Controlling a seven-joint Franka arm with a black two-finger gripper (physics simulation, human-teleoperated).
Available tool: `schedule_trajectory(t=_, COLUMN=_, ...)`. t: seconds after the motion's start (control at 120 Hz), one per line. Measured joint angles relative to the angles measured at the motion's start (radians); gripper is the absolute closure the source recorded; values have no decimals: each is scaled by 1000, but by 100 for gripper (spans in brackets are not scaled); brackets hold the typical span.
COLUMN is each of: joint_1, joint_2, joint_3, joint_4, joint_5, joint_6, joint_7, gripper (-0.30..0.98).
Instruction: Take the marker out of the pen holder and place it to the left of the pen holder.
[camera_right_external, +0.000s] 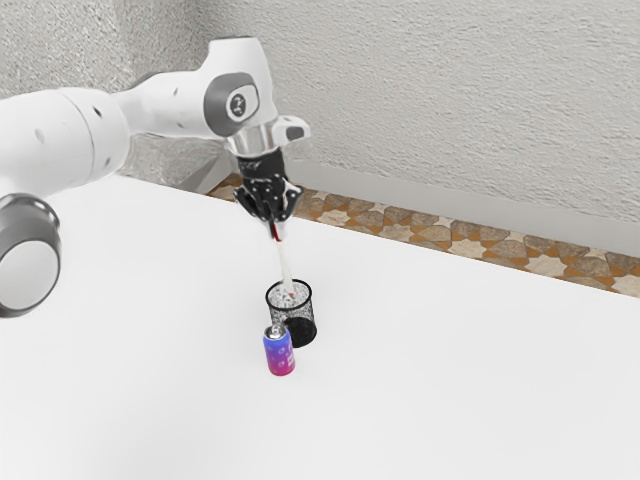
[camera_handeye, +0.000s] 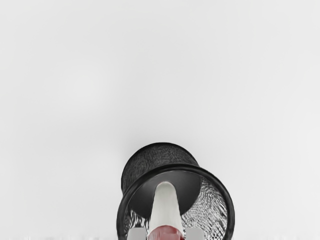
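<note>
Gripping the marker (camera_right_external: 283, 262) by its red end, the tool (camera_right_external: 274, 226) sits above the pen holder (camera_right_external: 304, 315). Marker's long axis runs down, slightly tilted, into the holder's mouth; likely needs lift along that axis before any sideways move.

The marker (camera_right_external: 283, 262) is white with a red end. The pen holder (camera_right_external: 308, 311) is black, its wall a fine mesh. The can (camera_right_external: 280, 356) runs from blue through purple to magenta, with pale marks and a silvery top. The bench (camera_right_external: 450, 390) is plain white; the hand (camera_right_external: 274, 221) is black. The floor (camera_right_external: 450, 239) has patterned brown, orange-tan and cream stones, the wall (camera_right_external: 430, 110) mottled pale grey.
</note>
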Motion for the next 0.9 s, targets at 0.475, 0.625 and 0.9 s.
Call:
schedule_trajectory(t=0.475, joint_1=6, joint_2=-73, joint_3=85, joint_4=-29, joint_5=155, joint_6=-445, joint_7=-30, gripper=79)
schedule_trajectory(t=0.625, joint_1=8, joint_2=1, joint_3=86, joint_4=5, joint_5=179, joint_6=-617, joint_7=-60, gripper=79)
schedule_trajectory(t=0.9, joint_1=59, joint_2=307, joint_3=75, joint_4=307, joint_5=196, joint_6=-834, joint_7=-95, gripper=79)
